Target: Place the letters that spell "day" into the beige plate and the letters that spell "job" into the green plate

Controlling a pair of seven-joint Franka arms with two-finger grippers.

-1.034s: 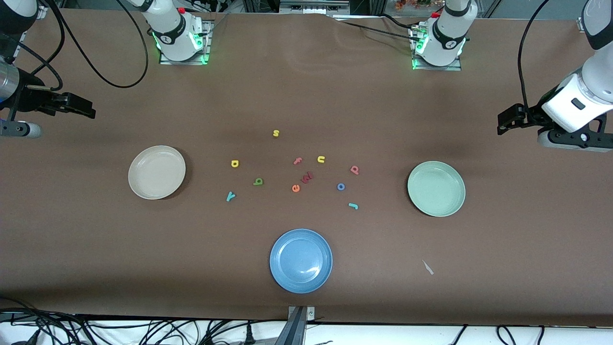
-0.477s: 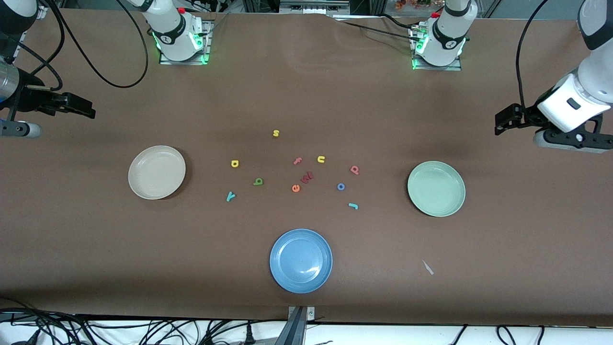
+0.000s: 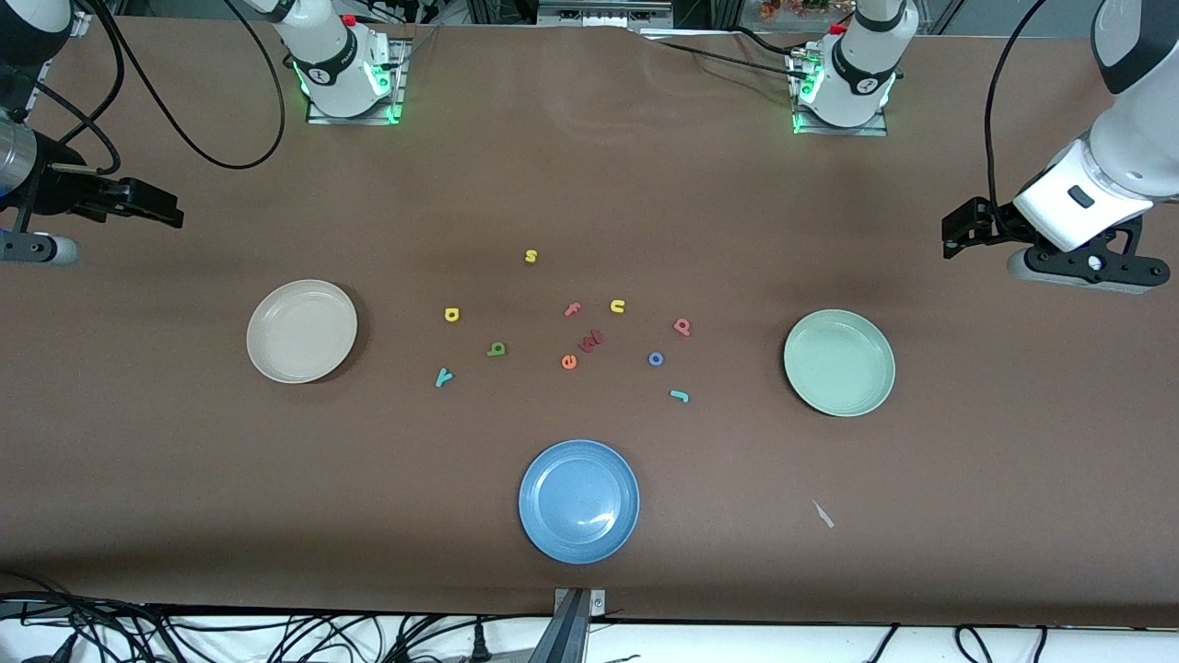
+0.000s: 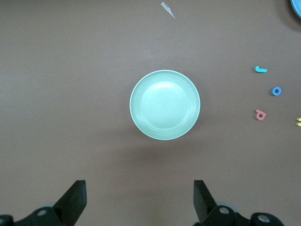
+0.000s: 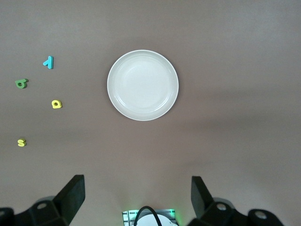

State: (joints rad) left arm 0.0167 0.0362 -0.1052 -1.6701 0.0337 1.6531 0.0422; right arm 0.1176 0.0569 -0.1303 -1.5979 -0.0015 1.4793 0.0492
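Note:
The beige plate [image 3: 301, 331] [image 5: 142, 84] lies empty toward the right arm's end, the green plate [image 3: 839, 362] [image 4: 164, 104] empty toward the left arm's end. Between them lie the yellow "a", green "d" and teal "y" [image 3: 443, 377], then the pink "b" [image 3: 682, 326], blue "o" [image 3: 656, 359] and teal "j" [image 3: 679, 396]. My left gripper [image 3: 960, 230] [image 4: 139, 188] hangs open over bare table beside the green plate. My right gripper [image 3: 152, 204] [image 5: 137, 186] waits open over the table beside the beige plate. Both hold nothing.
A blue plate [image 3: 578, 500] sits nearest the front camera. Other letters lie among the task's ones: yellow "s" [image 3: 531, 256], pink "f" [image 3: 573, 309], yellow "u" [image 3: 617, 306], orange "e" [image 3: 568, 362] and a dark red one [image 3: 590, 341]. A pale scrap [image 3: 822, 514] lies near the front edge.
The left arm has drifted a little toward the table's middle, its gripper still open. The right arm and all letters stay where they were.

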